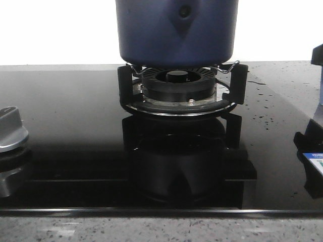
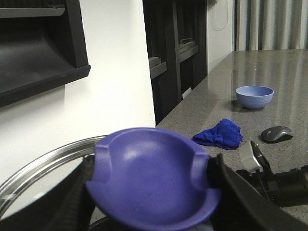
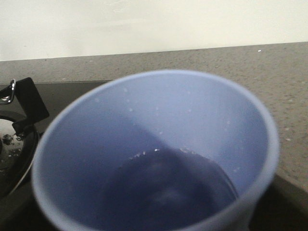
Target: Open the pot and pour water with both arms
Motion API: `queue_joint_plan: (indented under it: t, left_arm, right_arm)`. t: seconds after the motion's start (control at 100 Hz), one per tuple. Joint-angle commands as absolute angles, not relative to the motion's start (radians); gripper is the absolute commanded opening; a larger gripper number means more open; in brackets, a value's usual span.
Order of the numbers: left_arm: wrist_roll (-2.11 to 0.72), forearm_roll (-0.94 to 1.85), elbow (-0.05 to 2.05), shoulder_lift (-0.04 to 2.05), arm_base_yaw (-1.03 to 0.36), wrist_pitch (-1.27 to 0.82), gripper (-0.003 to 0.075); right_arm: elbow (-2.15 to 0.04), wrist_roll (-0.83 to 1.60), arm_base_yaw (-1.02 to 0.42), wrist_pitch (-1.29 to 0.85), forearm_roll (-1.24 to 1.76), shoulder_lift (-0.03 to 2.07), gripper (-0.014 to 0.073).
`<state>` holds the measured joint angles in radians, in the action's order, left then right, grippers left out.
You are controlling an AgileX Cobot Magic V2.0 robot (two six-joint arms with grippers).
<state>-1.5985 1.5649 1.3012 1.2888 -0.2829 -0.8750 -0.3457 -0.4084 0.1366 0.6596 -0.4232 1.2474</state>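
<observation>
The pot (image 1: pixel 176 33) sits on the burner grate (image 1: pixel 181 88), at the middle of the black glass cooktop (image 1: pixel 65 131). The left tool (image 2: pixel 151 180) clamps the purple knob (image 2: pixel 151 178) of a glass lid (image 2: pixel 43 168). The right tool's state cannot be told; a light-blue cup (image 3: pixel 154 154) holding water fills its wrist view.

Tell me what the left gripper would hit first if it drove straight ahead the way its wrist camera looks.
Judging loosely, since depth is unclear: past the purple lid knob it holds, the nearest thing ahead looks like the blue cloth on the grey counter, with the blue bowl farther back.
</observation>
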Motion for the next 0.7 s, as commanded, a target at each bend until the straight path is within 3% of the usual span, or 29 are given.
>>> queue_joint_plan:
  t: [0.0,0.12,0.28,0.36,0.69]
  left_arm:
    - [-1.588,1.652,1.33,1.252,-0.283,-0.878,0.0262]
    - [-1.588,1.654,1.33,1.25,-0.283,-0.878,0.0262]
    - [-1.588,1.645,1.33,1.232,-0.283,-0.859,0.0262]
    - [-1.588,1.633,1.33,1.215,-0.283,-0.842,0.0262]
    - [-1.563,1.557,1.296,1.133,-0.281,-0.781,0.0262]
  right_arm:
    - [-0.372,-0.397,0.142,0.806,-0.42,1.281,0.0584]
    - [-0.372,-0.397,0.142,0.823,-0.42,1.321,0.0557]
    - [-0.372,-0.397,0.142,0.847,-0.42,1.325,0.0316]
    - [-0.372,-0.397,0.142,0.857,-0.42,1.325,0.0245]
    - [-0.372,-0.375,0.142,0.89,-0.443,1.316,0.0239]
